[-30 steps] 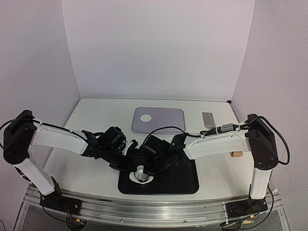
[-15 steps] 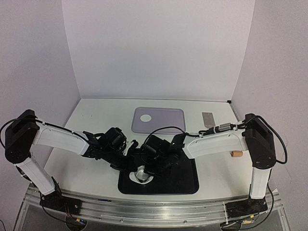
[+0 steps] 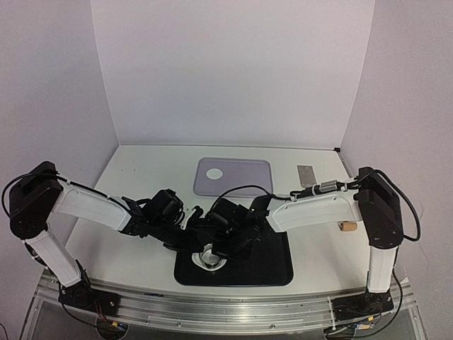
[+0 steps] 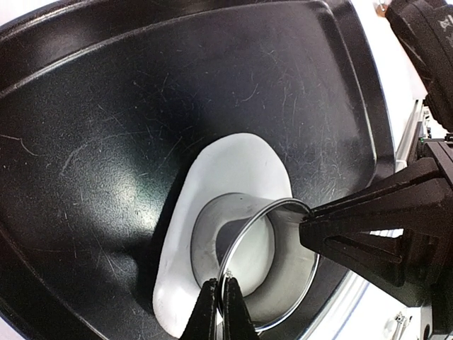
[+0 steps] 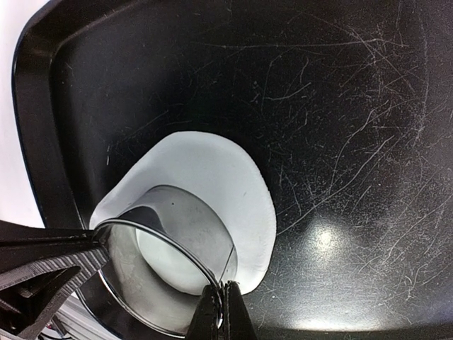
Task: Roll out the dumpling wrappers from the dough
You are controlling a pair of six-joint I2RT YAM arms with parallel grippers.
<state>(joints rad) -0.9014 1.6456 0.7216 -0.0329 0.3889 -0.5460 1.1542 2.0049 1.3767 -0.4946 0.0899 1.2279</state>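
Left gripper: pinched shut on the rim of the steel ring.
Right gripper: clamped on another part of that rim.
Steel ring: stands on the flattened dough in the black tray.
Done: one dumpling wrapper lies on the lavender tray.
Left: probably freeing this cut disc.

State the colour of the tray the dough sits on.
Black, scuffed with fine pale scratches; the tray shows best in the right wrist view.

Left end effector clamped on near rim of steel ring. Ring stands on white dough sheet, black tray beneath.
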